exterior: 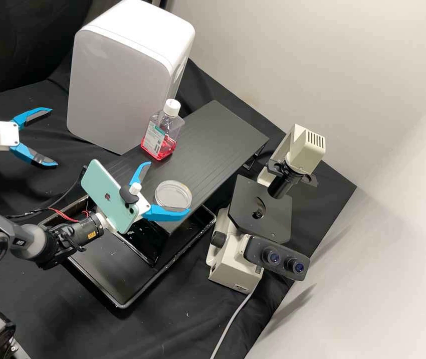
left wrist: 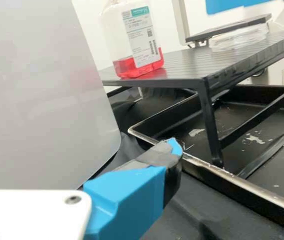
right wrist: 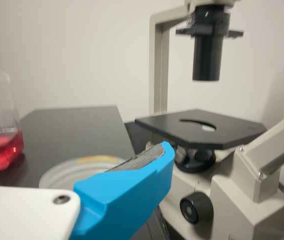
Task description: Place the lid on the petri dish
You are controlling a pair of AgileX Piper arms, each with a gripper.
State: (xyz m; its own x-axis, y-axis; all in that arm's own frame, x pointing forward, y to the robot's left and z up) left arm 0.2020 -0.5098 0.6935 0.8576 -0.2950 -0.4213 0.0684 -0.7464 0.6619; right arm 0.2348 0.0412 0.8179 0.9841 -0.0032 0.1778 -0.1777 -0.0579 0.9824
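Clear plastic petri dish (exterior: 173, 195) lies on the near end of the black raised rack (exterior: 213, 134), with a red-filled flask (exterior: 160, 132) farther back and a microscope (exterior: 263, 219) to the right; whether a lid covers it I cannot tell. Right end effector (exterior: 168, 188) hangs at the dish, blue fingers spread wide on either side of it; left end effector (exterior: 53, 136), fingers also apart, hangs over the bench (exterior: 23, 164) at far left, near the white box (exterior: 123, 70).
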